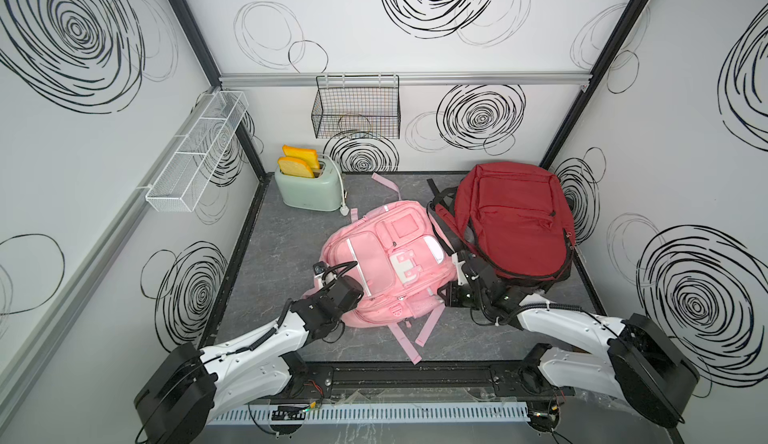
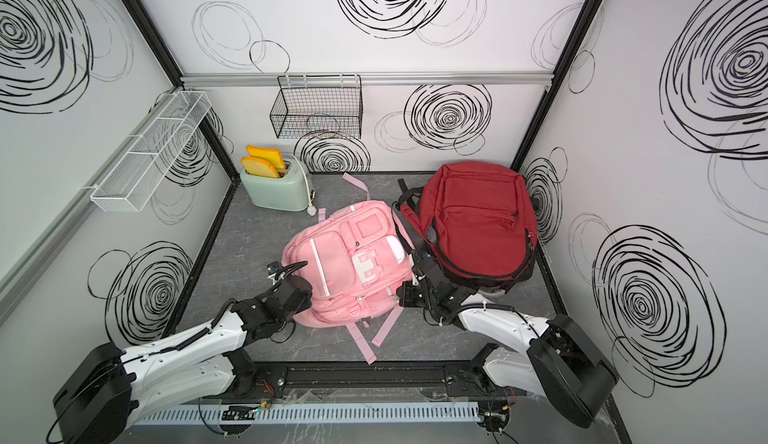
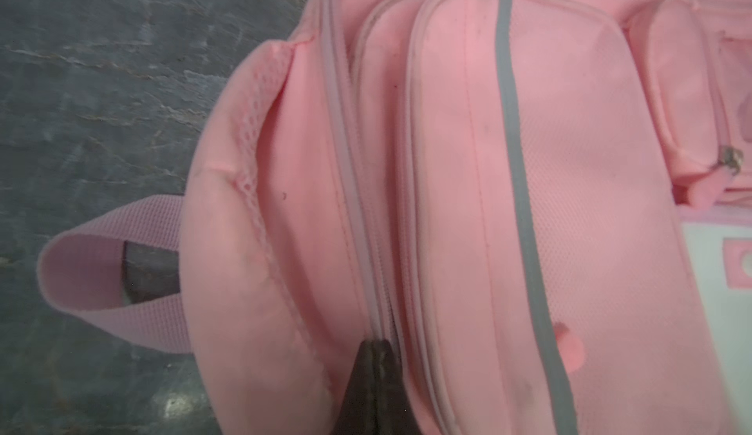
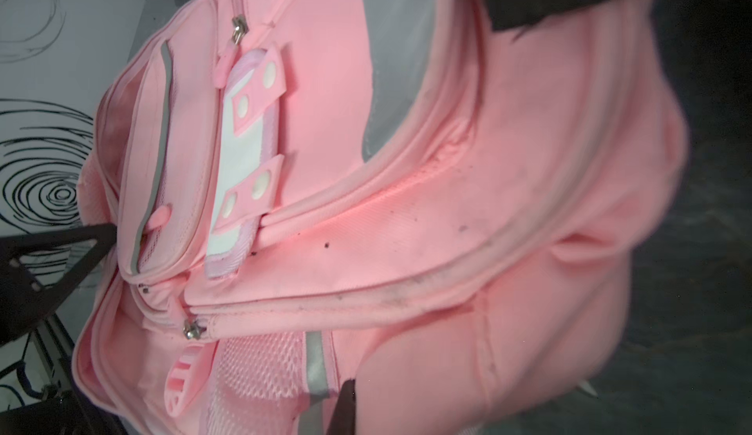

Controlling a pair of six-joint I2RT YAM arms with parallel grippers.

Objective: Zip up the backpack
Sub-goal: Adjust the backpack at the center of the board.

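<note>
Pink backpack (image 1: 374, 263) lies front up in the middle of the grey bench (image 1: 270, 255), with a red backpack (image 1: 511, 221) close beside it toward the back right corner, so there are two bags in all. Both top views also show one mint toaster (image 1: 307, 190) holding two slices of toast (image 1: 296, 166), one black wire basket (image 1: 355, 109) and one white mesh rack (image 1: 195, 159) on the walls. Two arms reach in, one to each near side of the pink bag, but in both top views the left wrist hides its tips. The left wrist view supplies what those views lack. The left pincer (image 3: 376, 351) has its dark tips drawn together to a point on the zip line (image 3: 354, 192) that runs along the bag's side, next to a pink carry loop (image 3: 101, 274). Whether a pull is caught between them cannot be told. The right wrist view shows the right pincer (image 4: 346, 404) as one narrow dark tip, closed, against the bag's side by a mesh pocket (image 4: 260, 368). I cannot tell if fabric is pinched. Only this view shows three pink zip pulls (image 4: 183, 376), one of them hanging from a metal slider (image 4: 193, 328).
</note>
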